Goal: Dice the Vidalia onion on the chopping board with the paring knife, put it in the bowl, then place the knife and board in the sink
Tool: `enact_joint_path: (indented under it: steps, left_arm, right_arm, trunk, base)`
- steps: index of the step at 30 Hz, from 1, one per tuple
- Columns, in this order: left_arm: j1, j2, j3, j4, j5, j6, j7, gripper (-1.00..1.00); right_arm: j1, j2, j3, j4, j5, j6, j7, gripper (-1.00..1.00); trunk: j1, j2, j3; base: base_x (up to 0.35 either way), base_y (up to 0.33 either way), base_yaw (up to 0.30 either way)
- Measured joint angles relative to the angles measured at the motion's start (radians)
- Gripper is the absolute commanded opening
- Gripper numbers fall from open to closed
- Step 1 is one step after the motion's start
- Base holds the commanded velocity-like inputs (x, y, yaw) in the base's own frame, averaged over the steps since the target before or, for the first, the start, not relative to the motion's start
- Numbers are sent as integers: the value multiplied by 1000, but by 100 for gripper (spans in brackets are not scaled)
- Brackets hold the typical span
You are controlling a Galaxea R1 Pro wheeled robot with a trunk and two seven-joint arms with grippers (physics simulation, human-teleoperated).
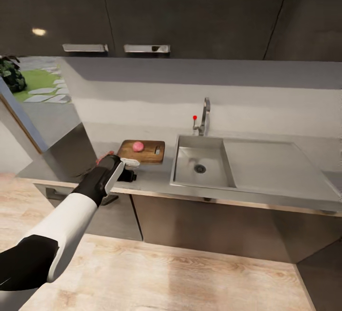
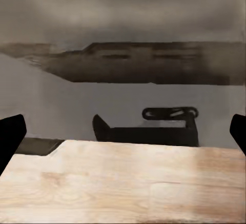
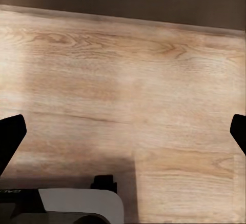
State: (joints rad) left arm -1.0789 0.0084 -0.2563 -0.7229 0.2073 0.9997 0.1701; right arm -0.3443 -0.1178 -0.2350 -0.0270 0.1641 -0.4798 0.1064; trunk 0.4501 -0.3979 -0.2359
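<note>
The Vidalia onion (image 1: pixel 138 146) is already sitting on the chopping board (image 1: pixel 142 151), left of the sink (image 1: pixel 202 166). The left hand (image 1: pixel 129 168) is hovering at the table's (image 1: pixel 266 192) near edge; whether it is grasping anything, I cannot tell. Dicing with the knife seems to be next.

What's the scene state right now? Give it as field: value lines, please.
onion: on the chopping board, pink ball resting near its middle
sink: basin holds nothing I can see, drain visible
tap: behind the basin, red knob
left arm: reaching over the counter edge, just in front of the board
left pincer: open, holding nothing
right pincer: open, aimed at the wood floor
knife: something red shows beside the left wrist; cannot tell what
bowl: cannot locate
</note>
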Motion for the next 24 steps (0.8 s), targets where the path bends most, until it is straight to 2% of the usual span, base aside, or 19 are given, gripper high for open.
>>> enact_joint_path:
  steps: [6,14,18,21,22,23,24]
  left_arm:
    - [0,-1,0,37,0,-2,0,100]
    - [0,-22,0,167,0,-17,-3,100]
    - [0,-45,3,314,1,-150,-4,100]
    - [0,-69,1,524,0,-352,-7,100]
    - [0,-72,1,558,0,-390,-8,100]
    - [0,-77,2,624,1,-470,-8,100]
    - [0,-81,4,710,2,-602,-8,100]
  right_arm:
    - [0,0,0,0,0,0,0,100]
    - [0,0,0,0,0,0,0,100]
    - [0,0,0,0,1,0,-1,100]
    - [0,0,0,1,0,0,-1,100]
    - [0,0,0,1,0,0,-1,100]
    - [0,0,0,1,0,0,-2,100]
    - [0,0,0,1,0,0,-2,100]
  trunk:
    - [0,0,0]
    - [0,0,0]
    - [0,0,0]
    - [-1,0,0]
    - [-1,0,0]
    - [-1,0,0]
    - [-1,0,0]
  base:
    - [-335,0,0]
    - [-311,0,0]
    - [-103,0,0]
    - [-19,0,0]
    - [-9,0,0]
    - [-4,0,0]
    - [-3,0,0]
